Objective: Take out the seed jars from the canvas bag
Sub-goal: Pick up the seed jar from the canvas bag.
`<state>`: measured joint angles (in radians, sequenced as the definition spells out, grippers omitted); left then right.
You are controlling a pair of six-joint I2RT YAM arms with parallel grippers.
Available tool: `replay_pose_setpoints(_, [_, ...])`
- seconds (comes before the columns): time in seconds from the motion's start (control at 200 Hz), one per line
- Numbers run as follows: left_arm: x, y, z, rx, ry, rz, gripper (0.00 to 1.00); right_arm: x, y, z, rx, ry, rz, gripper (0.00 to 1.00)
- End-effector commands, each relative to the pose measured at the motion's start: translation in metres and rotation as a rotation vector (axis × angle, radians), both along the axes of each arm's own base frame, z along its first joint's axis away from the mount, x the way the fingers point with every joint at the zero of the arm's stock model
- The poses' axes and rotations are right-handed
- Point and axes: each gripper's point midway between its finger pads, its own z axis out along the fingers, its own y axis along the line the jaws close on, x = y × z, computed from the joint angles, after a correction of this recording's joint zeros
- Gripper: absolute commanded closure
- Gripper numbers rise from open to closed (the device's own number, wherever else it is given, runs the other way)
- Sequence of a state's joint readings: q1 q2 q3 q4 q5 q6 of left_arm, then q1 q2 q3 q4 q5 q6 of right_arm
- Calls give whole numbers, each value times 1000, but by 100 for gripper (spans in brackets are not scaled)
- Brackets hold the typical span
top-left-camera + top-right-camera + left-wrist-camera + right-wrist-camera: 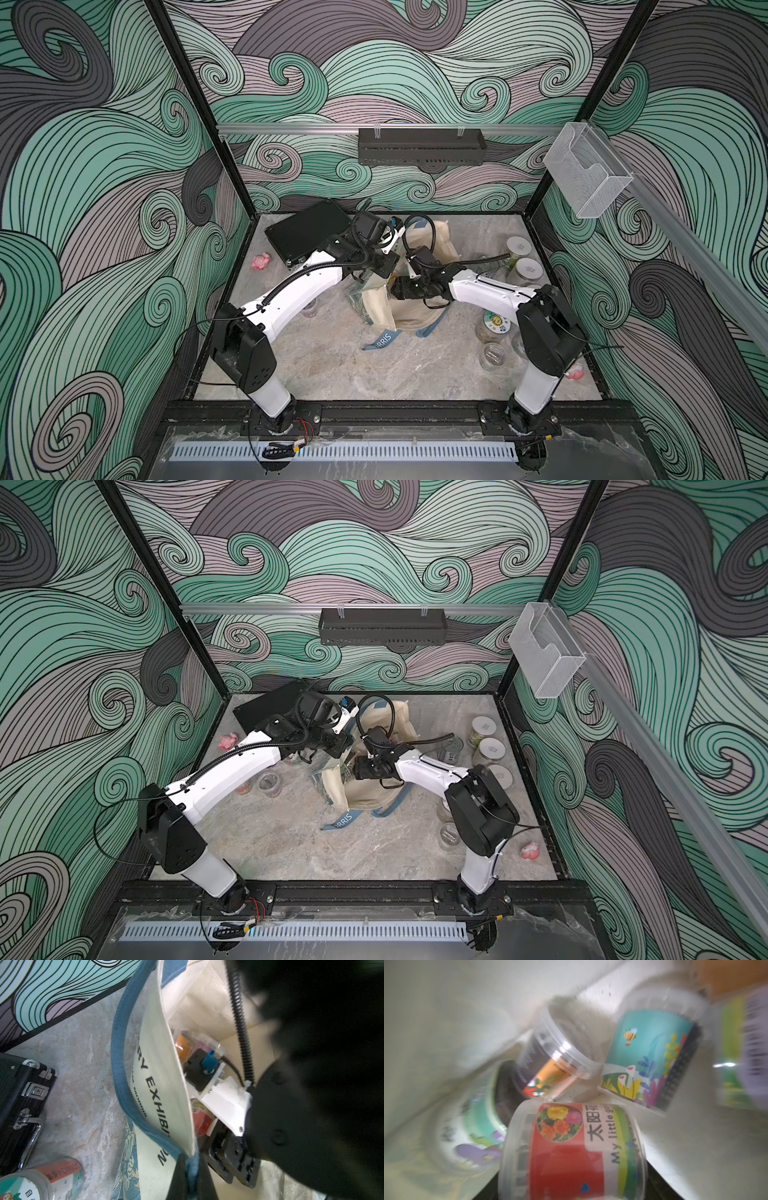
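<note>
The cream canvas bag [411, 322] [365, 796] lies in the middle of the table, its mouth held up. My left gripper [192, 1174] is shut on the bag's blue strap at the rim [122, 1064]. My right gripper [571, 1192] reaches inside the bag, jaws closed on both sides of a red-labelled seed jar [566, 1153]. Several more jars lie inside: a teal bee-label jar [650, 1057], an orange-label jar [556, 1068] and blurred ones. Outside the bag stand white-lidded jars [518, 246] [528, 268], a sticker-lid jar [496, 323] and a carrot-label jar [62, 1169].
A flat black hard case [307, 232] [16, 1095] lies at the back left, next to the left arm. Pink lumps sit at the left [261, 261] and front right [575, 372]. Clear jars [269, 783] stand under the left arm. Bare marbled table [332, 374] lies in front.
</note>
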<state>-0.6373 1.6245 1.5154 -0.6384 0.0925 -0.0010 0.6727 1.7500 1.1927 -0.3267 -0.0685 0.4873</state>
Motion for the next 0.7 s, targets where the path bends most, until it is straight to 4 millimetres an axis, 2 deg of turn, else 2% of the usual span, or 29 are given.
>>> replay_pose_setpoints(0.0, [8,13,7,12,-32,72,97,2,-5,32,49,-51,-27,35])
replay_pose_setpoints(0.11, [11,15,6,7,-26,87,94,2,-11,48,102,-58,-46,36])
replay_pose_setpoints(0.2, [14,19,7,2,-26,105,86,-1,-18,64,149,-64,-63,36])
replay_pose_setpoints(0.245, [18,24,8,-6,-23,129,77,-2,-22,74,183,-69,-74,36])
replay_pose_setpoints(0.37, [32,40,18,-121,28,191,39,-7,-32,102,309,-58,-101,36])
replay_pose_setpoints(0.435, [37,46,28,-197,56,202,28,-9,-36,117,383,-44,-111,36])
replay_pose_setpoints(0.505, [34,44,42,-243,49,171,15,-11,-38,132,457,-22,-113,37])
replay_pose_setpoints(0.6, [20,35,67,-308,9,110,2,-15,-38,153,557,9,-106,37])
replay_pose_setpoints(0.69, [2,33,87,-391,17,95,1,-20,-38,170,646,43,-90,36])
